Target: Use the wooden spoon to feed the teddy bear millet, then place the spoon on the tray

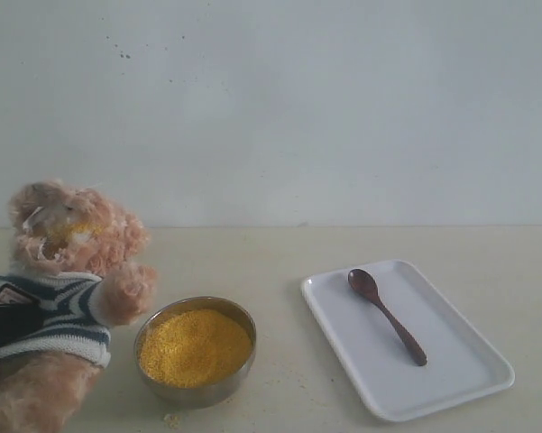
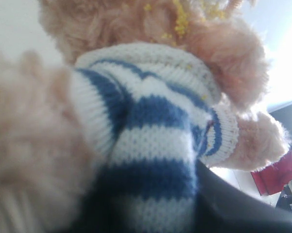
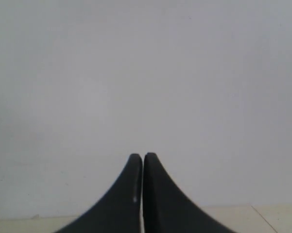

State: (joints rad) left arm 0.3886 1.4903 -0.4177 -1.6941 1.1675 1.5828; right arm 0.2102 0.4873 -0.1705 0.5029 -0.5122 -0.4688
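Left gripper [image 1: 2, 327], clamped on the striped torso of the small fuzzy tan-pink plush teddy bear [image 1: 72, 262], holds the toy propped at the left edge of the exterior view. The left wrist view shows one dark finger [image 2: 243, 208] pressed against the blue-and-white knit. Right gripper [image 3: 143, 167]: jaws together, nothing between them, facing a bare wall and absent from the exterior view. Yellow grains cling to the bear's muzzle. The heap of fine bright yellow millet [image 1: 196, 345] fills the round steel bowl [image 1: 242, 321], just beside the bear's paw. The small dark reddish-brown wooden spoon [image 1: 387, 316] lies diagonally inside the flat white rectangular tray [image 1: 460, 374], wholly within the rim, its bowl end toward the wall. Tray and steel bowl stand apart on the pale tabletop [image 1: 280, 257].

Judgement: feeding and placement both appear complete, so the step in hand is release. The left jaws should open only once the bear rests on the tabletop, then draw back away from the steel bowl, since a toppling bear or snagged knit could spill the millet.
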